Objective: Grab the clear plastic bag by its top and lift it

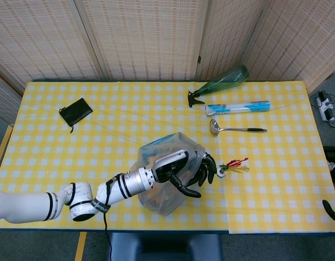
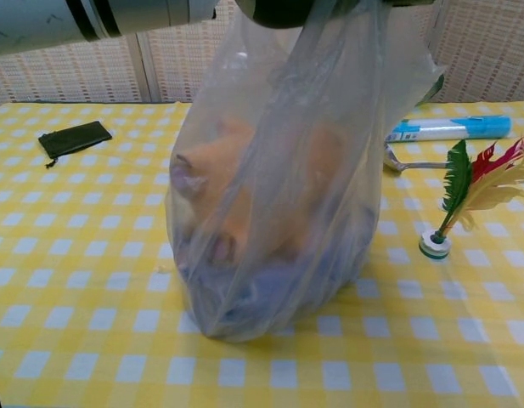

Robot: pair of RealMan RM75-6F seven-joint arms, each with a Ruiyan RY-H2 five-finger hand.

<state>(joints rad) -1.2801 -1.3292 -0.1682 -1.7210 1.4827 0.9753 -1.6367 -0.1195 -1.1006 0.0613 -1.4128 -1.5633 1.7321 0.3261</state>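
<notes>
A: Why is the clear, bulging plastic bag gathered narrow above; does its base rest on the yellow checked worktop?

B: Seemingly; the left hand has its fingers bunching the top, ready to lift.

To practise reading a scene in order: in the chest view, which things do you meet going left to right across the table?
Black pouch → clear plastic bag → ladle → feather shuttlecock.
</notes>
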